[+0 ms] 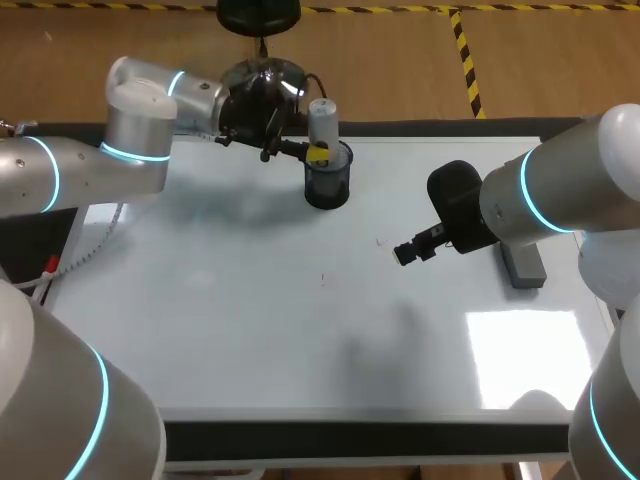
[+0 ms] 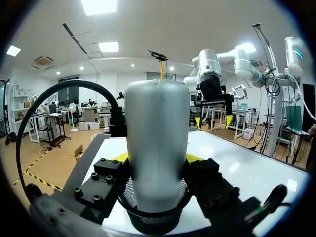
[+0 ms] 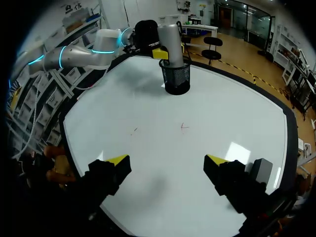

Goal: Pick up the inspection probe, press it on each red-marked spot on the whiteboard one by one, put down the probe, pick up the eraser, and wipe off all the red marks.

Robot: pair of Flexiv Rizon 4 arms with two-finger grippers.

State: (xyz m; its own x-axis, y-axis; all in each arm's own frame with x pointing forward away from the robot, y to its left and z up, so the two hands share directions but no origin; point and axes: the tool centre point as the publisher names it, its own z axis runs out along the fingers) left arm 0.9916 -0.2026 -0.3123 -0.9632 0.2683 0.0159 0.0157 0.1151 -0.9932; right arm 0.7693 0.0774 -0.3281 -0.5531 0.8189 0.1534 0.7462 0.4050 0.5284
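Observation:
The inspection probe (image 1: pixel 322 122), a grey cylinder, stands upright in a black mesh cup (image 1: pixel 328 186) at the back of the whiteboard (image 1: pixel 250 330). My left gripper (image 1: pixel 317 152) is shut on the probe (image 2: pixel 157 138), one yellow tip on each side just above the cup's rim (image 2: pixel 153 219). Two small red marks (image 1: pixel 378 241) (image 1: pixel 322 278) lie mid-board. My right gripper (image 3: pixel 167 160) hovers open over the board, short of the red marks (image 3: pixel 183 127) (image 3: pixel 134 130). The grey eraser (image 1: pixel 522 265) lies under my right arm; in the right wrist view the eraser (image 3: pixel 260 170) shows beside one finger.
A black strip borders the whiteboard's front edge (image 1: pixel 360 440). A bright glare patch (image 1: pixel 525 355) sits at the front right of the board.

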